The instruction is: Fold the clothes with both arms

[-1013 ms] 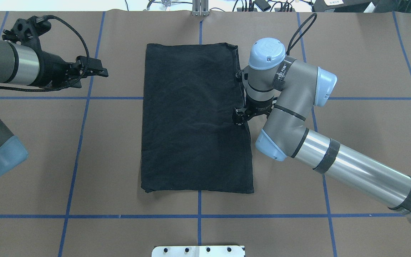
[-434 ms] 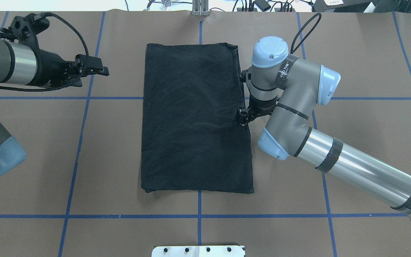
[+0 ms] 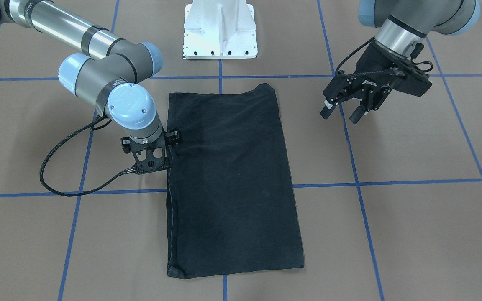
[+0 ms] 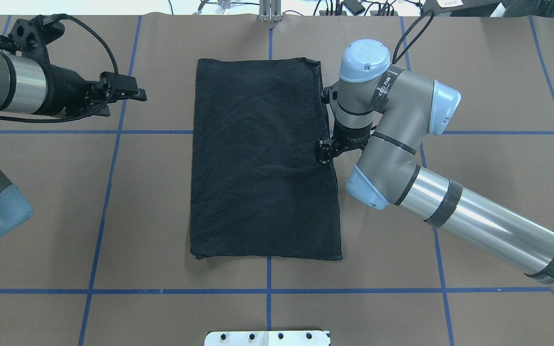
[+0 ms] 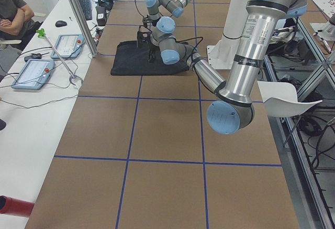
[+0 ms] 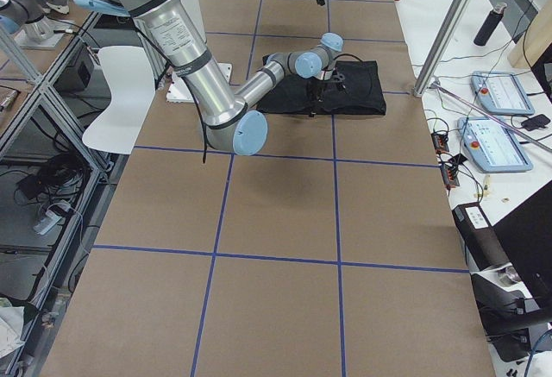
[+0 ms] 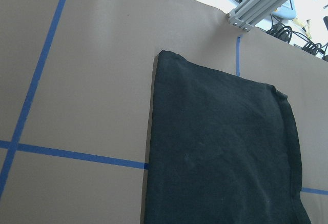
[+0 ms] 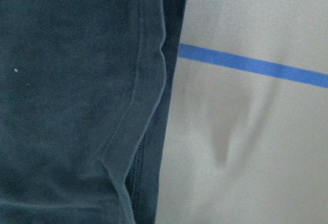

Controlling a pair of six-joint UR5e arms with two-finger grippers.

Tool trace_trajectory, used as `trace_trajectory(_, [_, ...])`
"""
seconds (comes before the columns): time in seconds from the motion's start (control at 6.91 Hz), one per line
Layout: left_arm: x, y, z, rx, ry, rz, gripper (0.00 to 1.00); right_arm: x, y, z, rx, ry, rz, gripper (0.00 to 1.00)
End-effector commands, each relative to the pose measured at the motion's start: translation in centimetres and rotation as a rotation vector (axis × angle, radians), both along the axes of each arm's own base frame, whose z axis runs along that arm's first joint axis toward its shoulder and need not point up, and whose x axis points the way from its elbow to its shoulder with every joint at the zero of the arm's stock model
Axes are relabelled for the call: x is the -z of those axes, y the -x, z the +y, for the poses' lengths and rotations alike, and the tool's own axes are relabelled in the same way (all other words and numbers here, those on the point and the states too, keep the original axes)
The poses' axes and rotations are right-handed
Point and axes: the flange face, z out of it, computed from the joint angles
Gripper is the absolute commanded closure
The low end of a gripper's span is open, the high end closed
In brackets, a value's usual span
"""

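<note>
Beside the T-shirt (image 4: 262, 158), right arm (image 4: 402, 139); white pedestal (image 3: 220, 29) well apart.

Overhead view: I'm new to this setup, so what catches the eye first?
A black T-shirt, folded into a long rectangle, lies centred on the table. The right gripper sits low at its right edge; the left gripper hangs clear on the other side, jaws apart.

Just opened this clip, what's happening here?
A black T-shirt, folded into a long rectangle, lies flat on the table. The right gripper is down at the middle of one long edge; it is open, not gripping the cloth. The left gripper hovers open beyond the opposite edge, touching nothing.
</note>
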Motion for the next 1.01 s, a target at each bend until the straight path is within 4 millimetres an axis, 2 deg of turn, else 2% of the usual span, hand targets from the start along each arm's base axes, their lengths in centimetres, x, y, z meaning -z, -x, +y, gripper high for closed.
trace_trajectory(0.0, [0.5, 0.4, 0.3, 0.001, 0.004, -0.005, 0.00, 0.8, 0.5, -0.3, 0.001, -0.021, -0.015, 0.01])
trace_trajectory(0.29, [0.8, 0.4, 0.4, 0.002, 0.000, 0.000, 0.00, 0.5, 1.1, -1.1, -0.005, -0.066, -0.063, 0.01])
trace_trajectory(0.87, [0.8, 0.4, 0.4, 0.000, -0.001, -0.001, 0.00, -1.9, 1.3, -1.8, -0.013, -0.077, -0.026, 0.01])
